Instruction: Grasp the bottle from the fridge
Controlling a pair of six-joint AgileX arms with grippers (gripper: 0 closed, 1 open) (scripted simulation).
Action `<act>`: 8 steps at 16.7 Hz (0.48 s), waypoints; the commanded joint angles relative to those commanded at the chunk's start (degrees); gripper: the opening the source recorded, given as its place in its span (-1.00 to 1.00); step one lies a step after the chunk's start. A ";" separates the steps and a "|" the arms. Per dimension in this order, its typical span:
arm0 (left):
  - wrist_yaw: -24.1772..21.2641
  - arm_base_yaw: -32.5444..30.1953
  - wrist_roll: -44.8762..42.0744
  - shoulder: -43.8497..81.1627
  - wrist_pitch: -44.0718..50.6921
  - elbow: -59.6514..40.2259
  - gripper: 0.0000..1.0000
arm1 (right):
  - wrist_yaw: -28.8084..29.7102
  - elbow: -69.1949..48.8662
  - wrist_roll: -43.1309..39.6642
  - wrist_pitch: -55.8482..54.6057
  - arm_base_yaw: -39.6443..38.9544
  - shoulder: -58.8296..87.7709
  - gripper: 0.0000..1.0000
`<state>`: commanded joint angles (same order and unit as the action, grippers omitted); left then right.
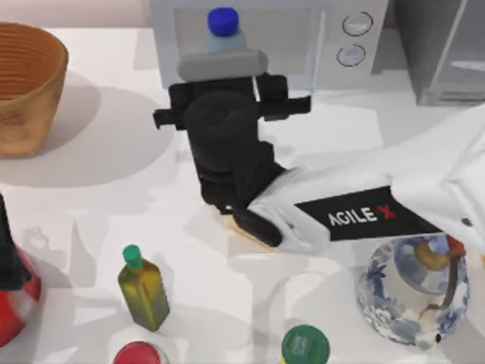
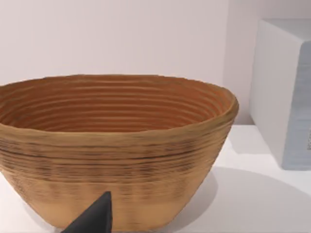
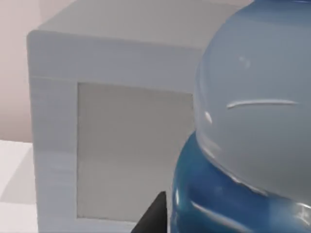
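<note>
Bottle (image 3: 252, 121), close against my right wrist camera: pale frosted shoulder over blue body, bright-blue cap. It is before the white microwave (image 1: 333, 38), well apart from the fridge (image 1: 447, 53). Right hand (image 1: 227, 76) sits at it; clamped or apart, I cannot tell. Step: grasp or carry, depending on that. Next: confirm closure; once it is clamped, move the bottle on to the left.

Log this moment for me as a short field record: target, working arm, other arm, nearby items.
target: the bottle, blue cap, in front of the microwave, outside the fridge
working arm: right gripper at the bottle's body, which looms close in its wrist view
other arm: left, parked at the table's left, facing the basket
nearby: olive-green bottle, patterned vase
</note>
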<state>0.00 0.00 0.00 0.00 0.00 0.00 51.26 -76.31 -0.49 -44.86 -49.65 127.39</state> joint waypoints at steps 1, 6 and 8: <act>0.00 0.00 0.00 0.00 0.00 0.00 1.00 | 1.09 -2.89 0.03 -1.96 -1.06 3.50 -1.00; 0.00 0.00 0.00 0.00 0.00 0.00 1.00 | 3.42 -10.37 0.06 -7.39 -3.33 11.66 -1.00; 0.00 0.00 0.00 0.00 0.00 0.00 1.00 | 3.42 -10.37 0.06 -7.39 -3.33 11.66 -1.00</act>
<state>0.00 0.00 0.00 0.00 0.00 0.00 54.67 -86.68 -0.43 -52.24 -52.98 139.05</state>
